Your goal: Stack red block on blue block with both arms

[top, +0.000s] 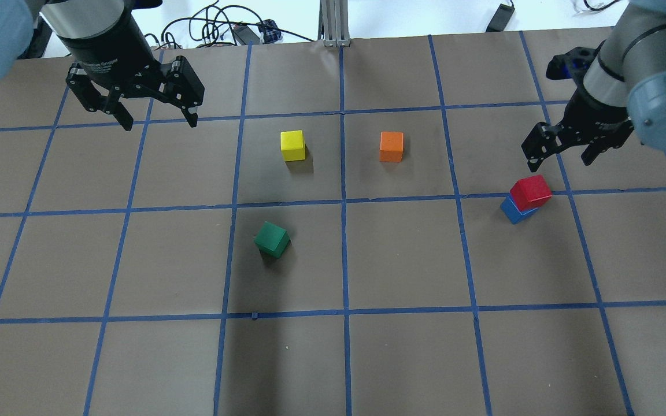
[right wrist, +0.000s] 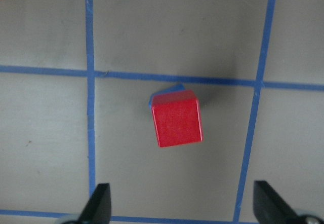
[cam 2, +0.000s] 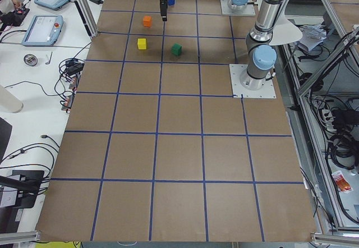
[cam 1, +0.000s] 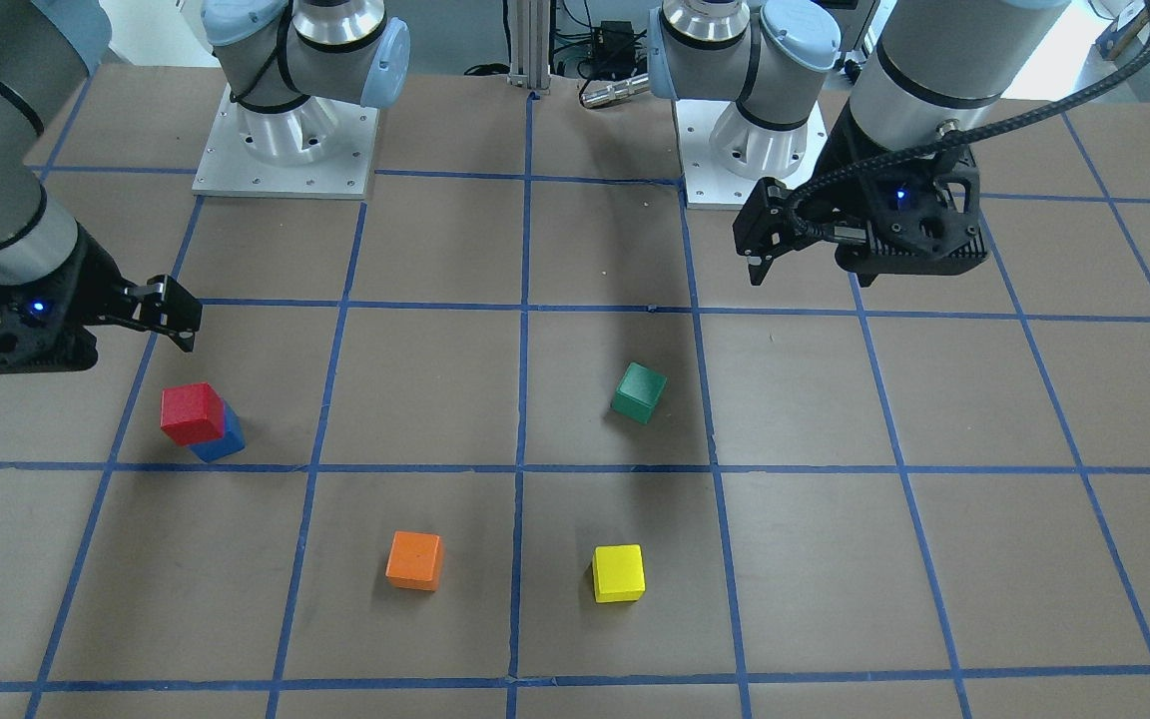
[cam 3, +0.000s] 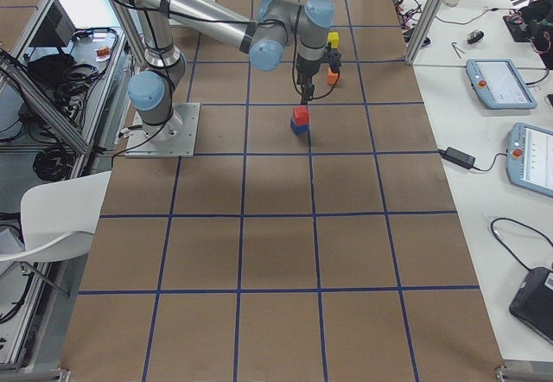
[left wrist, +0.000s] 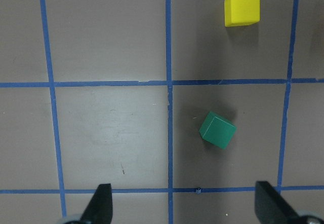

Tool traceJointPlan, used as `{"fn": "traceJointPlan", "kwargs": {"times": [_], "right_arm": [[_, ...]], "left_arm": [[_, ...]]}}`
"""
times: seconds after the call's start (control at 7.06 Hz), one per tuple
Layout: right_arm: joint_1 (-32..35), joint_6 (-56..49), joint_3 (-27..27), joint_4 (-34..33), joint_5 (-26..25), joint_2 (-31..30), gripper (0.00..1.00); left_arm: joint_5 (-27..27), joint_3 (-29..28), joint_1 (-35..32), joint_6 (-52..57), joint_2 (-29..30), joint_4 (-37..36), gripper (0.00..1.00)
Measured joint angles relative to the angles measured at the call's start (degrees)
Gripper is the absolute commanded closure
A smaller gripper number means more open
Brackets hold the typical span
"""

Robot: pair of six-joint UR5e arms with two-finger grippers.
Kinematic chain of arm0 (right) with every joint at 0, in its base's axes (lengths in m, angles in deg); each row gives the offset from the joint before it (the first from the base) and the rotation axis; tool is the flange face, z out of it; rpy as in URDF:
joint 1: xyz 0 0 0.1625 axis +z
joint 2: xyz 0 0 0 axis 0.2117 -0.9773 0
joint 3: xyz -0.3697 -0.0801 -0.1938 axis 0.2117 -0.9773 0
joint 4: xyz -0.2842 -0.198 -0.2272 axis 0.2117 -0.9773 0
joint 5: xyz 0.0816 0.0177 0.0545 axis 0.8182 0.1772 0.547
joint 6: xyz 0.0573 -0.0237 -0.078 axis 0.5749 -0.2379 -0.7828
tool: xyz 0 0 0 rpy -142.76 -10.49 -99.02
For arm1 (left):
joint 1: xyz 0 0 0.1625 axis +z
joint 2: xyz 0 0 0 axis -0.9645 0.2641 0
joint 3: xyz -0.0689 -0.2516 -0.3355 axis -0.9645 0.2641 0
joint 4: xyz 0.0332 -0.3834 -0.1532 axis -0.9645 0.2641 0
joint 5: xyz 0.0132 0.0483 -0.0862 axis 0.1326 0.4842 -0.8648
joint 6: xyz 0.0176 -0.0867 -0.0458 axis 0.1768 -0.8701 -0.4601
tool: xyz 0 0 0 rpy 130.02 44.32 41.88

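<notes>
The red block (top: 531, 191) sits on top of the blue block (top: 515, 211), turned a little and offset from it, at the table's right side. In the right wrist view the red block (right wrist: 177, 118) covers all but a sliver of the blue block (right wrist: 164, 93). My right gripper (top: 557, 160) is open and empty, raised above and just beyond the stack. My left gripper (top: 161, 122) is open and empty, raised over the far left of the table, well away from the stack. The front view shows the stack as red block (cam 1: 193, 412) over blue block (cam 1: 226, 439).
A green cube (top: 272, 239) lies left of centre. A yellow cube (top: 292, 145) and an orange cube (top: 391, 146) lie further out near the middle. Blue tape lines grid the brown table (top: 402, 358). The arm bases (cam 1: 286, 150) stand at the robot's edge.
</notes>
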Motion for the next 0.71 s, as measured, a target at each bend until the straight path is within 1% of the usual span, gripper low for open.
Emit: {"fn": "traceJointPlan", "kwargs": {"times": [0.14,0.28,0.42,0.71], "right_arm": [[0.8,4.6,-4.5,6.9,0.1,-1.9,0.0],[2.4,9.6,-8.3,11.8,0.1,-3.1,0.0],[4.9,13.9,-10.4,14.3,0.2,-3.5,0.0],[9.8,17.2,-10.7,15.4,0.3,-3.7,0.0]], "left_arm": [[0.0,0.0,0.0,0.0,0.0,0.0,0.0],[0.0,-0.1,0.0,-0.1,0.0,-0.1,0.0],[0.0,-0.1,0.0,-0.1,0.0,-0.1,0.0],[0.0,-0.1,0.0,-0.1,0.0,-0.1,0.0]]}}
